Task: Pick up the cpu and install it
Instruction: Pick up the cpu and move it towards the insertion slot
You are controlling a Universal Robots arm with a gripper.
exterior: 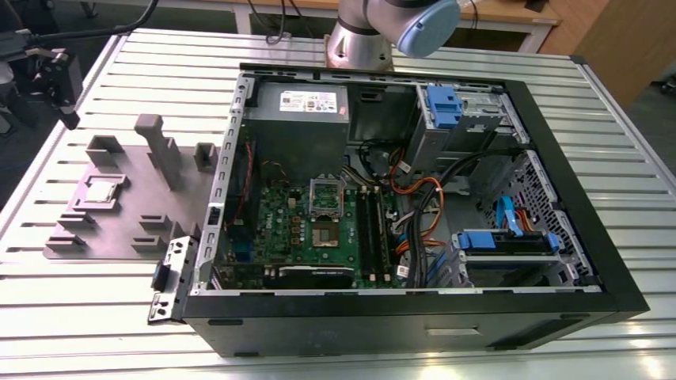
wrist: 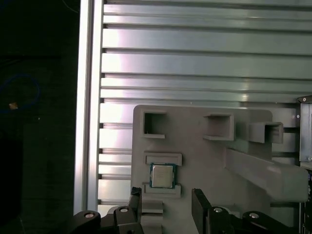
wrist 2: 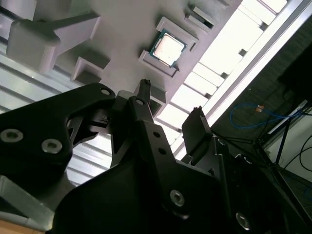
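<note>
Small square silvery-grey cpu [wrist: 162,175] sits seated between two low ledges on the grey moulded fixture plate [wrist: 204,156]. Black two-finger gripper [wrist: 166,195] hangs above the plate near the cpu, jaws partly open, holding nothing. Open black computer case [exterior: 370,324] sits just beside the plate.

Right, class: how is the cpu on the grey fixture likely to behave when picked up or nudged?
The cpu looks thin, flat and metal-topped, so probably stiff and light. Its smooth lid may be slippery. On the grey fixture, raised blocks flank it on two sides, so a nudge that way likely won't shift it.
</note>
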